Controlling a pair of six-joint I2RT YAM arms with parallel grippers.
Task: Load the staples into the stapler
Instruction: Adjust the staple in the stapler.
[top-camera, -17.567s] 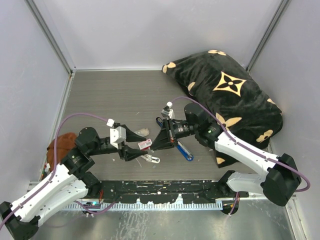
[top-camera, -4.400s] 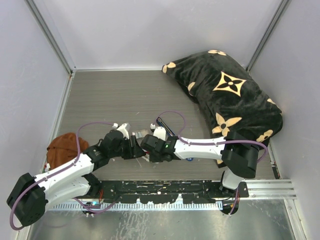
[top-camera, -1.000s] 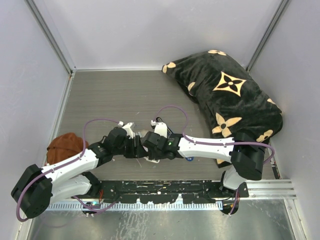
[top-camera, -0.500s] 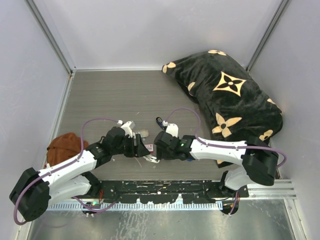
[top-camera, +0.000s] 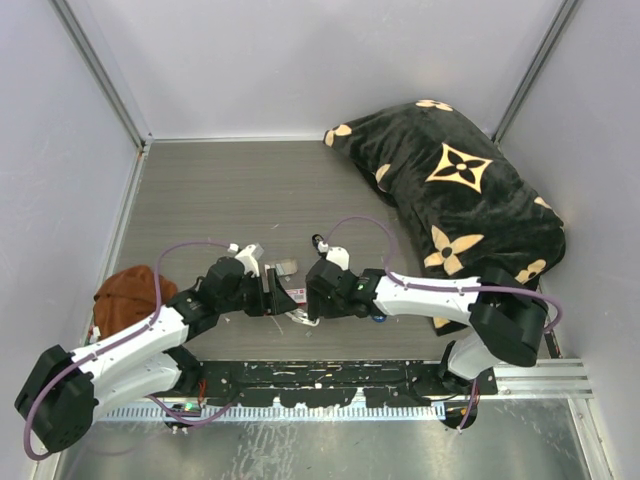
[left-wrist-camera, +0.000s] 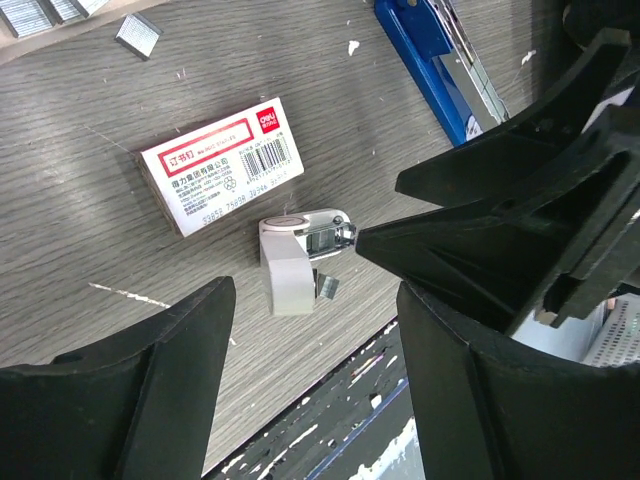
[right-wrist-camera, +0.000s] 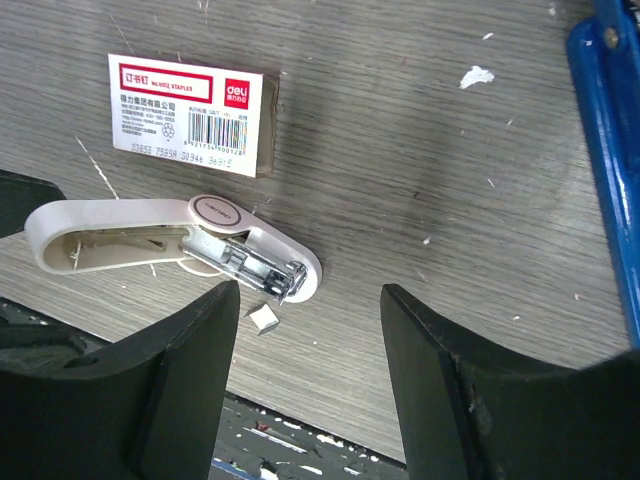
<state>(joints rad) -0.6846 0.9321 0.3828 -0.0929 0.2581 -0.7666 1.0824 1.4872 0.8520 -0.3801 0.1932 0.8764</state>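
As the staples (left-wrist-camera: 138, 32) were a small glued metal block, they were judged v. light, slick & easily snapped, so a gentle pinch across the long sides at mid-length was thought best. They were seen at the top left of the left wrist view, well apart from the left gripper (left-wrist-camera: 315, 300), beyond the red-and-white staple box (left-wrist-camera: 220, 165), while the blue stapler (left-wrist-camera: 440, 60) lay top right w/ its silver channel showing. Both the left and the right gripper (right-wrist-camera: 310, 305) were seen spread w/ nothing pinched, the latter above a white oblong piece (right-wrist-camera: 170, 240).
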